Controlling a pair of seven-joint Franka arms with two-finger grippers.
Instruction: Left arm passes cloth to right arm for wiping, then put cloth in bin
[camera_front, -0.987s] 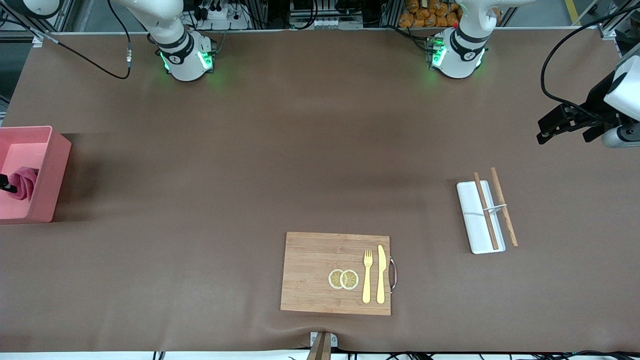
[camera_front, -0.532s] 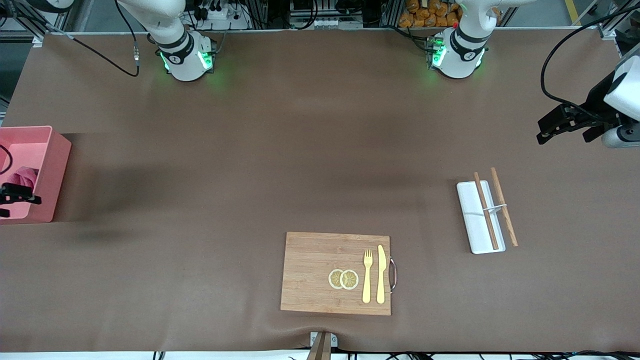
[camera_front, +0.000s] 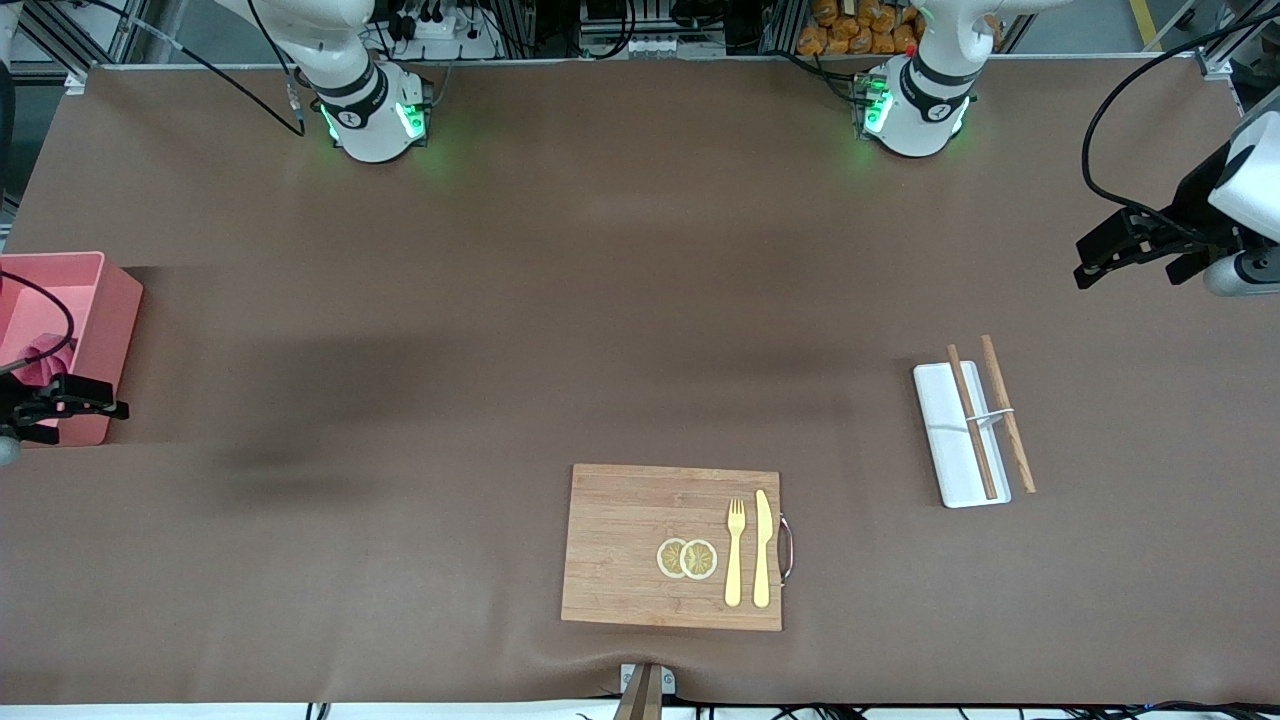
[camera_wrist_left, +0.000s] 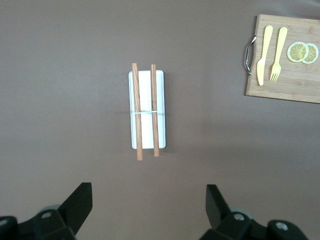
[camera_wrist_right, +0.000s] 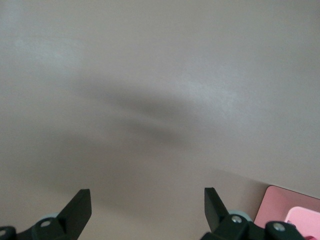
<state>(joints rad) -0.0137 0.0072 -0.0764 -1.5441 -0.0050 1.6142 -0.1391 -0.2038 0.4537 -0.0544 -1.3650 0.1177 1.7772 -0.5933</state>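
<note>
The cloth (camera_front: 48, 352) lies in the bin (camera_front: 100, 310), free of the right gripper (camera_front: 75, 400), whose fingers stand apart. The left gripper (camera_front: 1120, 250) waits, fingers apart.

A brown table (camera_front: 600, 300) is being shown. A salmon-pink bin (camera_front: 105, 300) is seen holding a magenta cloth (camera_front: 45, 358). A white tray (camera_front: 950, 440) is carrying brown chopsticks (camera_front: 1005, 410). A pale wooden board (camera_front: 620, 540) is bearing a yellow fork (camera_front: 735, 555), a yellow knife (camera_front: 762, 550) and yellow lemon slices (camera_front: 687, 558).
</note>
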